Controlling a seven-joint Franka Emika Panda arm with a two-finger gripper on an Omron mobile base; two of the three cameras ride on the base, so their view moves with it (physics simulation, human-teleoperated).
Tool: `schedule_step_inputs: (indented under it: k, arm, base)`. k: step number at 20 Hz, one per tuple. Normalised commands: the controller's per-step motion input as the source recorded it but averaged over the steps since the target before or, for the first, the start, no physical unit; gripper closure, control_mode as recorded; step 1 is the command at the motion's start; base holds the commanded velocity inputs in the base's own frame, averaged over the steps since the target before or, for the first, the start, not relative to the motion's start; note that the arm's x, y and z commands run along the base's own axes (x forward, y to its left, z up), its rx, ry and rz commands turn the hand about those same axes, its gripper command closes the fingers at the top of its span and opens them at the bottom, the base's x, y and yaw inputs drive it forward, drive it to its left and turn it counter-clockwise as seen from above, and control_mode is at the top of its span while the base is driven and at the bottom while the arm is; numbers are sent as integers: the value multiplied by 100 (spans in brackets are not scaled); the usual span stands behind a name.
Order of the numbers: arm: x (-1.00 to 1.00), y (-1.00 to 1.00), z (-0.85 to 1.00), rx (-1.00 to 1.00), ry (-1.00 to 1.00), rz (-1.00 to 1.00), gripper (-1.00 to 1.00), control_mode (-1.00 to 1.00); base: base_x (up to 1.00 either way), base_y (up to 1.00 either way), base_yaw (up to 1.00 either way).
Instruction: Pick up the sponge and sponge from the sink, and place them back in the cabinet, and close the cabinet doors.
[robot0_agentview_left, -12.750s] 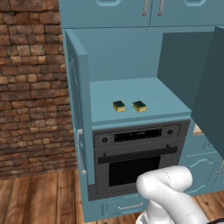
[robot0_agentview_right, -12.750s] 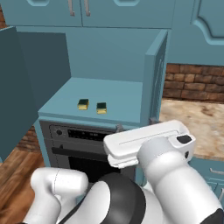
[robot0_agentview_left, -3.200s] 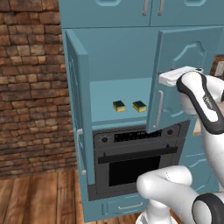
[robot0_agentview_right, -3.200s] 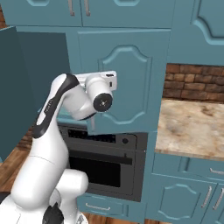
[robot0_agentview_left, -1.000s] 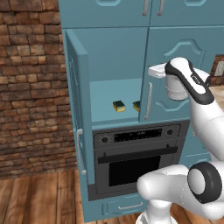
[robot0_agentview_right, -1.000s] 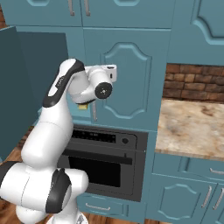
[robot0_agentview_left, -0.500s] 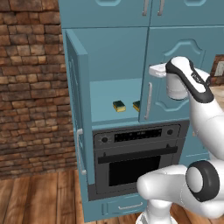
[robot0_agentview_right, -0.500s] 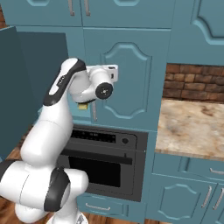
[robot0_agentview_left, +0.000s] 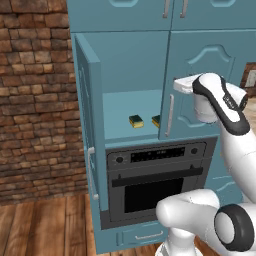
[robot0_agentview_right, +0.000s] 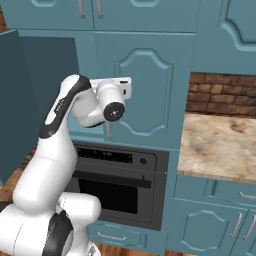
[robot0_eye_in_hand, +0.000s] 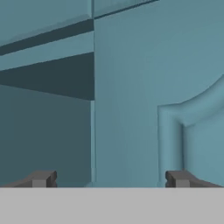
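Gripper sits close up against the face of the right cabinet door, fingertips spread wide w/ nothing between them; one tip lines up w/ the dark gap at the door's edge, the other w/ the raised curved moulding on the panel. Seen from the left base cam, the white hand is at the door's upper part, just right of its slim silver handle; can't tell if anything actually touches the door. Right door is nearly shut, angled only slightly out from the cabinet front. Left door stands wide open, edge-on to the left base cam, its own handle low on the edge. Inside the teal shelf compartment, two sponges: one sponge fully in sight toward the shelf's front, dark green face up, yellow body below; second sponge just beside it to the right, partly hidden behind the right door's edge. The two are near each other, not touching as far as can be told. Black oven is directly below the shelf. From the right base cam the right door looks almost flush w/ the cabinet front, arm bent up in front of it, and tan marble counter lies to the right. Brick wall is left of the cabinet, wood floor below.
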Motion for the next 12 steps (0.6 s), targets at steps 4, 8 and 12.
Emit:
schedule_step_inputs:
  k: [4, 8, 12]
  arm:
    - [-59, 0, 24, 0, 0, -2, -100, -100]
    - [-54, 0, 35, 0, 0, -5, -100, -100]
    - [-51, 0, 34, 0, 0, -7, -100, -100]
  base:
    - [0, 0, 0]
    - [0, 0, 0]
    - [0, 0, 0]
